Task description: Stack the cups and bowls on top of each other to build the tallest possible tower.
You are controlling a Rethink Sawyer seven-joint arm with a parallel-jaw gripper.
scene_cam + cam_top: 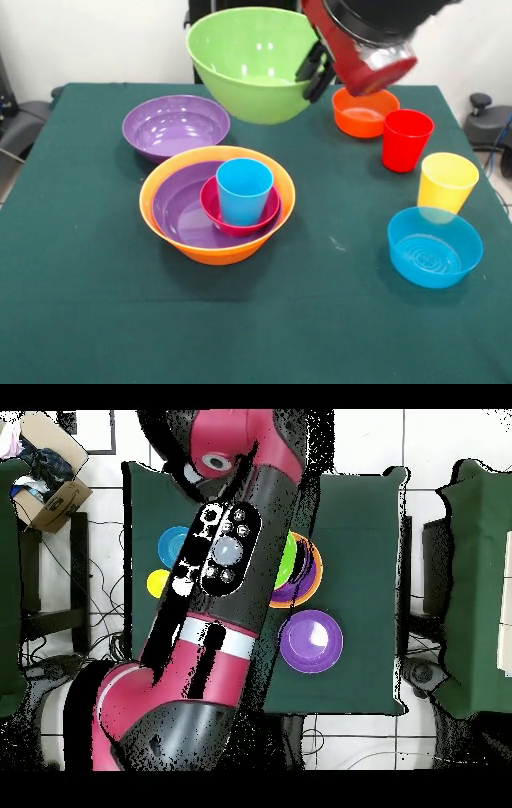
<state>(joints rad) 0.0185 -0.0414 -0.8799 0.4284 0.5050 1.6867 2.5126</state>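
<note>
Front view shows the pincer (318, 70) clamped on the rim of the lime green bowl (254, 64), lifted above the table's (80, 320) far edge, probably to carry it toward the tower (217, 204) at the centre.

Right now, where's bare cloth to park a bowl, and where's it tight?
Free: the wide front strip of the table below the tower and blue bowl, and the left edge beside the purple bowl. Tight: the right side, where small orange bowl, red cup and yellow cup cluster. The gripper holds the lime green bowl aloft.
</note>
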